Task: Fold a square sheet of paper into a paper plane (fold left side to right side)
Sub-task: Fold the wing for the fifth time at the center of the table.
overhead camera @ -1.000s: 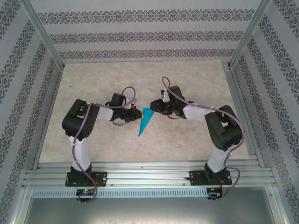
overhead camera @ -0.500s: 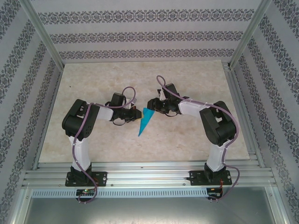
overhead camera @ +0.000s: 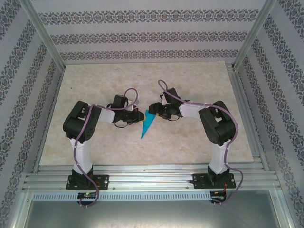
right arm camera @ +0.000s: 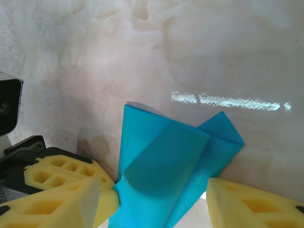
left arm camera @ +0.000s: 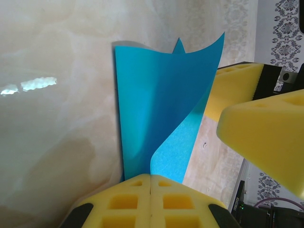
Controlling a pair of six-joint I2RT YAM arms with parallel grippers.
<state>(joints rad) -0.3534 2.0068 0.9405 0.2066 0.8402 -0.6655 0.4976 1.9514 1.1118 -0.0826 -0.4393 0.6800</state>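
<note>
Where the two arm tips meet over the pale marbled table (overhead camera: 199, 80), one object is listed: the square sheet of paper (overhead camera: 147, 122), teal-blue, folded down to a narrow pointed triangle.

Left gripper (left arm camera: 150, 186). Jaws closed; the yellow foam pads (left arm camera: 118, 202) press flat together along a single seam. The paper's near end runs down into that seam and appears pinched there. Straight ahead of the pads the paper rises off the table, one layer broad and fairly flat, a second layer curling away from it toward this gripper's right.

Right gripper (right arm camera: 159, 211). Jaws well apart, one yellow finger (right arm camera: 52, 204) on each side of the paper. The paper sits in the gap and reaches ahead of the fingers, with overlapping layers and a loose folded flap on the right. Whether the left-hand finger touches the paper's edge cannot be told; the right-hand finger stands just beside it.

Paper, top view. The wide end lies between the two sets of fingertips, against the left gripper's tips and just beside the right gripper's. The pointed end trails away below both grippers, toward the arm bases.

Cross-reference. In the left wrist view the right gripper's fingers stand to the right of the paper, one partly behind its raised edge.
</note>
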